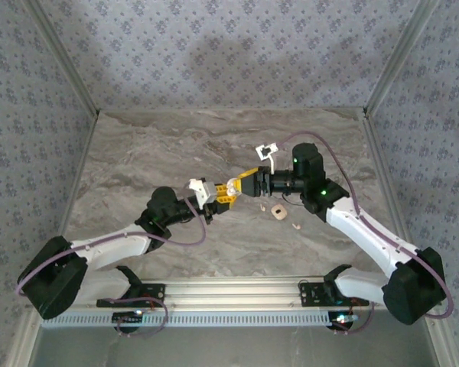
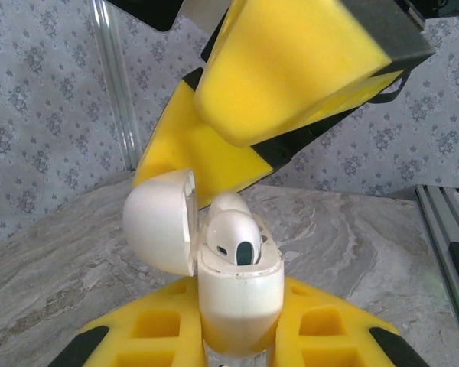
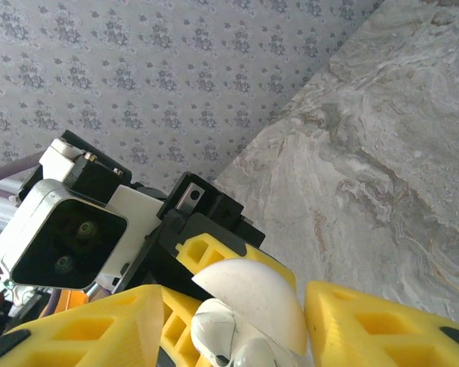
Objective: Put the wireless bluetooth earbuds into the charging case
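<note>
The charging case [image 2: 239, 294] is a glossy white pod, upright, with its lid [image 2: 159, 222] swung open to the left. My left gripper [image 2: 239, 329] is shut on its lower body. Two white earbuds sit in its wells: one earbud [image 2: 233, 238] in front, another [image 2: 228, 205] behind it. My right gripper [image 3: 229, 336] hangs over the case from the far side, open, its yellow fingers [image 3: 371, 329] on either side of the lid [image 3: 256, 294] and earbuds [image 3: 218, 330]. In the top view both grippers meet mid-table, left [image 1: 223, 193] and right [image 1: 241, 183].
A small tan ring-shaped block [image 1: 277, 212] and a tiny whitish piece [image 1: 297, 224] lie on the marble table [image 1: 176, 145] just right of the grippers. Patterned walls close in the back and sides. A metal rail [image 1: 237, 290] runs along the near edge.
</note>
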